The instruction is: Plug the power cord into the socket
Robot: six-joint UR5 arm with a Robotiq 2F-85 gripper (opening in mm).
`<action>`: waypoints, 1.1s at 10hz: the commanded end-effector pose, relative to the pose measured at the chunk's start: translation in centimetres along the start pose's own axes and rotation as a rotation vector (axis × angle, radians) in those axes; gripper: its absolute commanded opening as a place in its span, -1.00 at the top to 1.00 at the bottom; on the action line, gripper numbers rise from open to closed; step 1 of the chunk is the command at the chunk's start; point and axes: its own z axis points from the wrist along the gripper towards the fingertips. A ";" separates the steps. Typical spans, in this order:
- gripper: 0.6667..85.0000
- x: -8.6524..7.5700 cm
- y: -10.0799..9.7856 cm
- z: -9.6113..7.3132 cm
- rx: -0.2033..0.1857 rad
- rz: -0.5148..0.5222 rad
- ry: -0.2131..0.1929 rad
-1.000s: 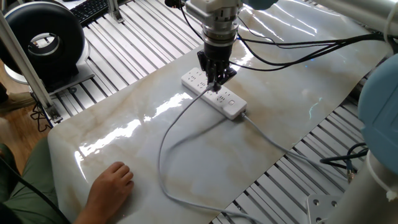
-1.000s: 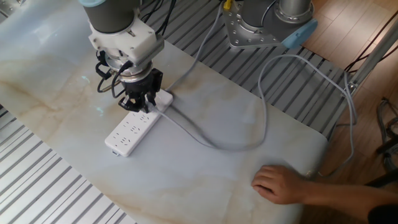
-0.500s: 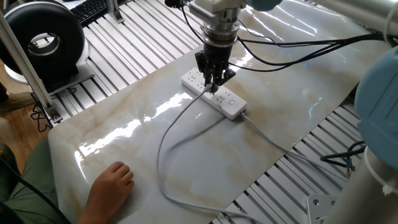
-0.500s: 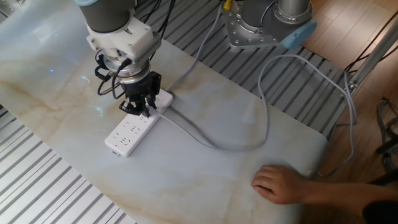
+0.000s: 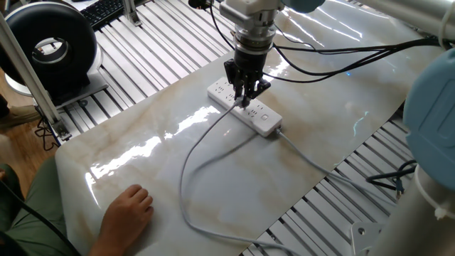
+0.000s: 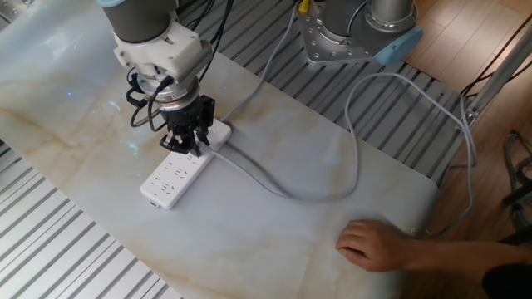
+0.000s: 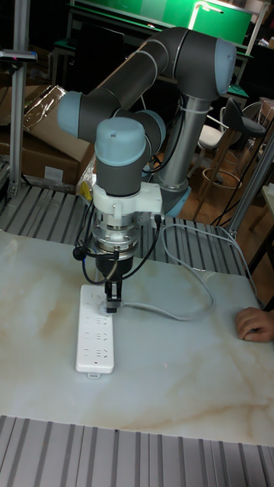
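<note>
The socket is a white power strip [image 5: 266, 122] [image 6: 169, 183] [image 7: 94, 342] lying flat on the marble-patterned table. My gripper [image 5: 245, 97] [image 6: 189, 149] [image 7: 112, 305] points straight down over the strip's end nearer the robot base, shut on the small grey plug of the power cord. The fingers hide the plug and its prongs, so I cannot tell whether the prongs sit in the outlet holes. From the gripper, the light-grey power cord [image 5: 186, 171] [image 6: 287, 193] [image 7: 167, 310] trails in a loose loop across the table and over its edge.
A person's hand [image 5: 128, 208] [image 6: 374, 246] [image 7: 256, 323] rests on the table near its edge, beside the cord's loop. The strip's own grey cable [image 5: 313, 161] runs off toward the slatted metal frame. Black robot cables [image 5: 334, 60] hang behind the wrist.
The gripper, still holding the plug, has come down a very short way toward the strip. The cord's loop and the hand have stayed put.
</note>
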 end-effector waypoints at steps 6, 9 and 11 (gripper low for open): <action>0.99 0.2 -0.6 0.3 0.009 -0.015 -0.017; 0.99 0.3 -0.7 0.3 0.011 -0.018 -0.015; 0.99 0.6 -0.8 0.1 0.008 -0.024 -0.018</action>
